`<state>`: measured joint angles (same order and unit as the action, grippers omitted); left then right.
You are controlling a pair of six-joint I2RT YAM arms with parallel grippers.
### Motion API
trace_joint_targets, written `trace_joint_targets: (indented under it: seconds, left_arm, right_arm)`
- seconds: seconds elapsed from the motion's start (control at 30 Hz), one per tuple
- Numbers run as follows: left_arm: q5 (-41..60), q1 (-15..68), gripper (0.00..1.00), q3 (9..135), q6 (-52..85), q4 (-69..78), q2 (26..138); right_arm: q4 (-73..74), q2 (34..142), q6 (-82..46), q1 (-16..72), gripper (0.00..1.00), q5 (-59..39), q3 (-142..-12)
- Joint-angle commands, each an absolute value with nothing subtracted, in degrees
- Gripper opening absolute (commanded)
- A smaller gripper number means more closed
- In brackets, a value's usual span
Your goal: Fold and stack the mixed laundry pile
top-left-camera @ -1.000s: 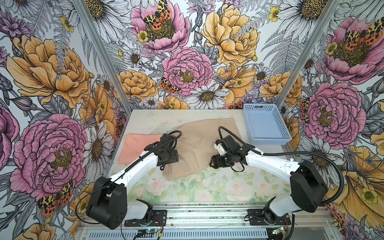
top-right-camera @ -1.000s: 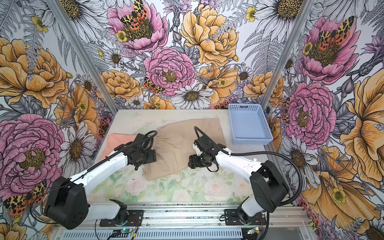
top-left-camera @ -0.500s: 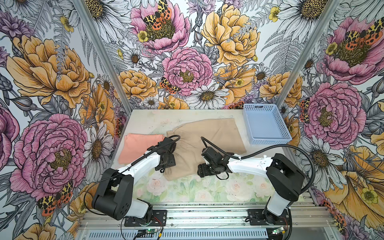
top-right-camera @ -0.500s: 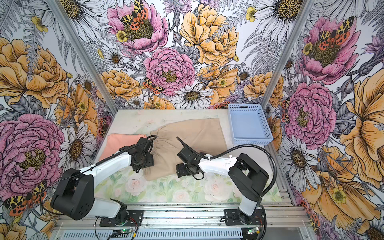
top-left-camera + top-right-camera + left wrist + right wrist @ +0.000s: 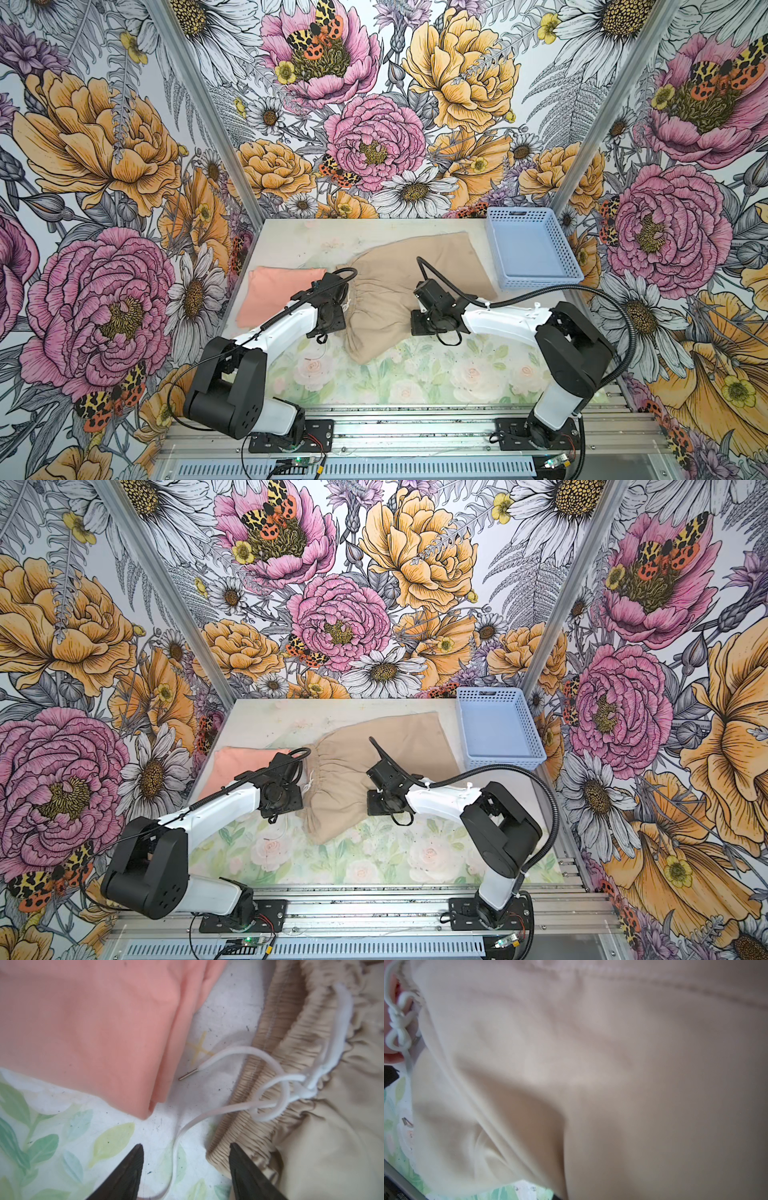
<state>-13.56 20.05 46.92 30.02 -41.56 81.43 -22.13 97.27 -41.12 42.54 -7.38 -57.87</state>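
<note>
Of the 2 garments, the salmon-peach T-shirt (image 5: 278, 291) looks finished: it lies as a flat, squared rectangle with layered edges on the left side of the table (image 5: 374, 382), no chest graphic showing. The beige drawstring shorts (image 5: 399, 274) are the unfinished piece. They lie spread across the middle of the table, with the gathered elastic waistband (image 5: 234, 1122) just beside the T-shirt but apart from it, 1 leg reaching toward the back right and the other toward the front. The white drawstring (image 5: 247, 1049) trails loose onto the bare surface between the 2 garments. The left gripper (image 5: 185, 1145) hovers over the waistband corner with its jaws spread, the drawstring running between them and 1 tip above the elastic edge, holding nothing. The right gripper (image 5: 417, 326) sits at the shorts' near right edge with its jaws pressed together. Its fingertips are hidden, but in the right wrist view beige cloth fills the frame and its creases run toward the gripper, so it appears to pinch a fold of the shorts. By this reading about half the task is done: the shorts need folding, then stacking with the T-shirt. The light blue perforated basket (image 5: 540, 281) stands at the back right with nothing visible inside.
</note>
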Motion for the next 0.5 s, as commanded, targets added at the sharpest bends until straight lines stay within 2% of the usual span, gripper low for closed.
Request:
trace_joint_targets:
  seconds: [0.0,0.07,0.2,0.47]
  left_arm:
    - [-12.4,22.46,0.66,46.71,27.03,-37.67,84.11]
    - [-8.94,24.47,0.66,47.26,26.29,-36.06,86.4]
    - [-8.8,29.46,0.66,47.6,26.69,-34.89,87.09]
    - [-5.62,31.43,0.63,44.6,28.46,-31.0,85.47]
  right_arm:
    - [-24.14,92.32,-39.37,39.93,0.0,-10.9,-56.6]
    - [-24.34,91.54,-39.29,38.58,0.0,-12.76,-56.17]
    - [-24.52,91.01,-39.04,36.98,0.0,-14.07,-56.31]
    - [-24.71,90.97,-38.6,35.36,0.0,-15.65,-56.08]
